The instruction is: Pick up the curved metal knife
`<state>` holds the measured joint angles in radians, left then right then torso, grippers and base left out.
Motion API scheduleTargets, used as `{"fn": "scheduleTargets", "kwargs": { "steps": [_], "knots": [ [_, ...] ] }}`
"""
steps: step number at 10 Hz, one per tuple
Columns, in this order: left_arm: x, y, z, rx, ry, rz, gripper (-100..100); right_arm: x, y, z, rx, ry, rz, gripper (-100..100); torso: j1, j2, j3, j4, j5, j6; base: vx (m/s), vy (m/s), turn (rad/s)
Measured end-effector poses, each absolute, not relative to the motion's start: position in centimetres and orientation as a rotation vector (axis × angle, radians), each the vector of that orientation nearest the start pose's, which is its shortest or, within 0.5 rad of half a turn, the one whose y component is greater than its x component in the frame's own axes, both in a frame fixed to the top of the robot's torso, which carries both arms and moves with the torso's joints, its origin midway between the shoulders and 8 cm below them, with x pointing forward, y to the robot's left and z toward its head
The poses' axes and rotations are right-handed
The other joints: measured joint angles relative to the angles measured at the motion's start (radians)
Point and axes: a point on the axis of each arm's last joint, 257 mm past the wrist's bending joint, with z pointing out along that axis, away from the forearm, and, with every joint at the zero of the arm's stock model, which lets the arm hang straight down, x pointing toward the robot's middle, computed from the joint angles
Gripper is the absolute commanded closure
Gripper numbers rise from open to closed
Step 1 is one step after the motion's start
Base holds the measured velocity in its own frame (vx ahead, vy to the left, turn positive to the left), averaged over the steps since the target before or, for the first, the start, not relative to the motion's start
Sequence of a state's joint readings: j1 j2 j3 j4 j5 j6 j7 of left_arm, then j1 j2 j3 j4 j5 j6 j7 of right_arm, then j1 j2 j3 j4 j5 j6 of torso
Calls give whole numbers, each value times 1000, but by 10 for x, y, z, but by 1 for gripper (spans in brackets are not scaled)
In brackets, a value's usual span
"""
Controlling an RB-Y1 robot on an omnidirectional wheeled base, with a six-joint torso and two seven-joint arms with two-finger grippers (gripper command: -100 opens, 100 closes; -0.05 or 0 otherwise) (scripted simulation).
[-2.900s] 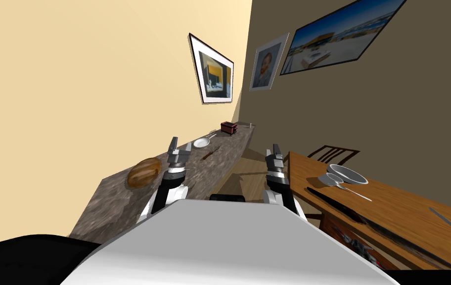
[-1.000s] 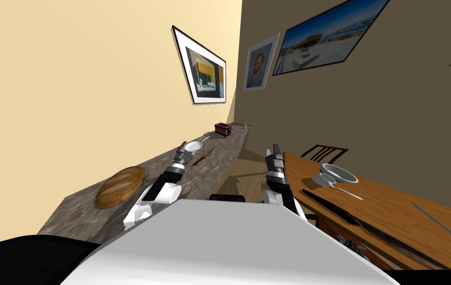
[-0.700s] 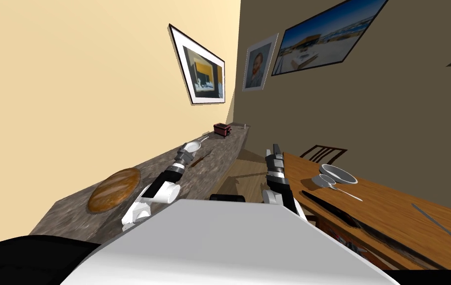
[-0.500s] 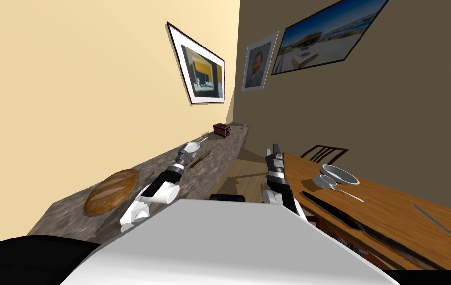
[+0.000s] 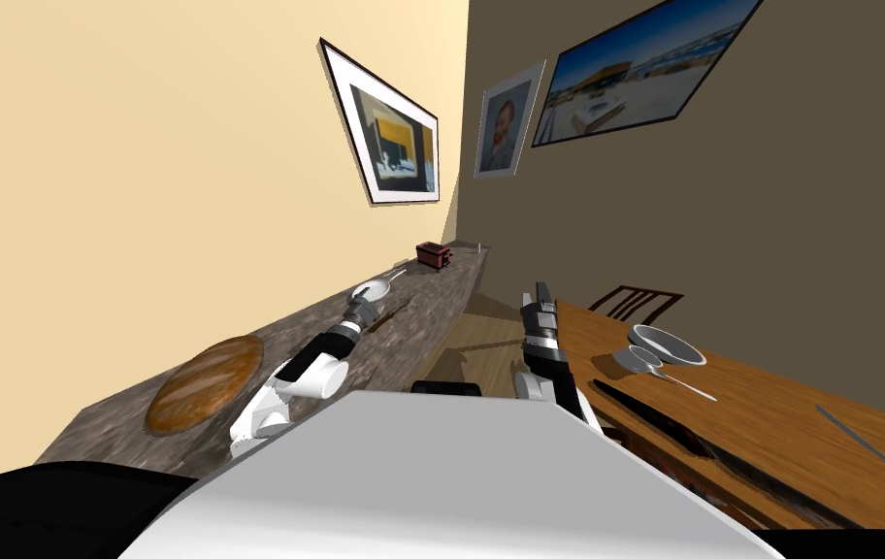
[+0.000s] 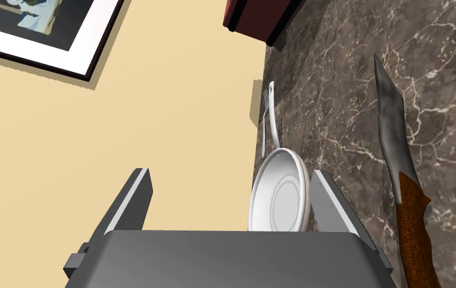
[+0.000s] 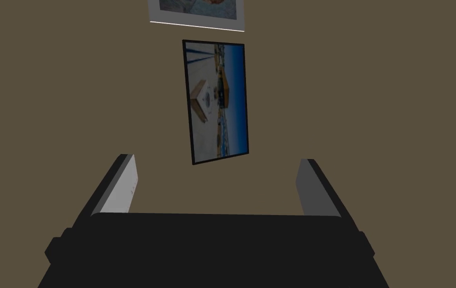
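Observation:
The knife point(image 6: 391, 131) has a curved grey blade and a brown handle point(image 6: 415, 226). It lies flat on the dark marble counter point(image 6: 437, 60), just outside one finger of my left gripper point(image 6: 229, 195) and not between the fingers. That gripper is open and holds nothing. In the head view the knife point(image 5: 394, 312) is a thin dark streak just right of the left gripper point(image 5: 364, 304), which is stretched out over the counter point(image 5: 431, 301). My right gripper point(image 5: 539, 297) is raised between counter and table, and it is open point(image 7: 215, 185) and empty.
A white pan point(image 6: 278, 195) lies beyond the left gripper near the wall, with a fork point(image 6: 264, 120) beside its handle. A red toaster point(image 5: 432, 254) stands further along. A brown wooden board point(image 5: 204, 381) lies near me. The wooden table point(image 5: 800, 427) to the right holds a bowl point(image 5: 669, 345).
My left arm has reached forward along the counter, from beside the board to the pan and knife. The head view has shifted slightly. The right arm has not moved.

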<state>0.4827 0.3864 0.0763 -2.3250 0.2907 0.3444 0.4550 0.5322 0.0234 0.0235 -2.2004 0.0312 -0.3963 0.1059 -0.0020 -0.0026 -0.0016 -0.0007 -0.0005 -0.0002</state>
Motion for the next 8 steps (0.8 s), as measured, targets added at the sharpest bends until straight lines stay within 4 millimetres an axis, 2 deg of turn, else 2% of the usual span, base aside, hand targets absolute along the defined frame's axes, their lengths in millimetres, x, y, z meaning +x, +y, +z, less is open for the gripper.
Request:
{"fn": "scheduleTargets", "kwargs": {
  "steps": [8],
  "knots": [
    [406,327,-182,-1721,1161,-1311,-100,371,-280,-45,780,790,1147,0,0,0,0,0,0,0,49,-28,4]
  ]
}}
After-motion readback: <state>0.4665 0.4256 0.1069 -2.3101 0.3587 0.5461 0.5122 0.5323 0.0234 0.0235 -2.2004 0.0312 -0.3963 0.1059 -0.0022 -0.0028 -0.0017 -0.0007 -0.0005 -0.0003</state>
